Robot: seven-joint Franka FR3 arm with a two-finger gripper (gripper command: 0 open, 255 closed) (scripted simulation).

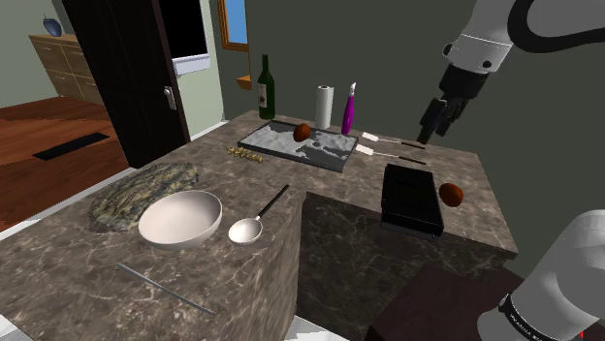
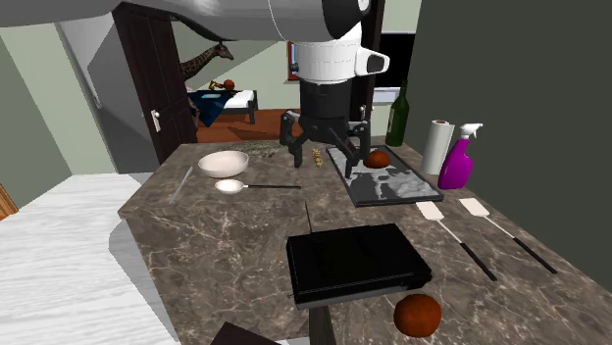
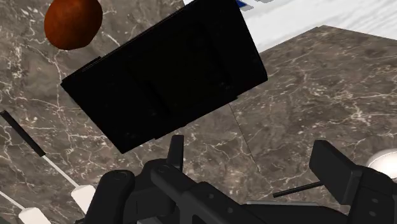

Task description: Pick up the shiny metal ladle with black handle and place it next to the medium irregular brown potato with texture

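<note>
- The ladle lies flat on the dark marble tabletop. It is close to the edge where the tabletop is notched. Its pale, shiny cup is just beside a white bowl, and its thin black handle points toward the far edge.
- Two reddish-brown lumps could each be the potato, and I cannot tell which is meant. One brown lump rests just beside a flat black box. The other brown lump sits on a grey tray near the far edge. Both are well apart from the ladle.
- The jaws stand wide apart and hold nothing. Both black fingers show in the wrist view, with the black box below the hand. The jaws hang above the tabletop, over the part with the box and tray, and touch nothing.
- Two white spatulas with black handles lie between the tray and the box.
- Along the far edge stand a green bottle, a paper roll and a purple spray bottle.
- A mottled oval mat lies partly under the bowl, and a thin metal rod lies near the near edge.
</note>
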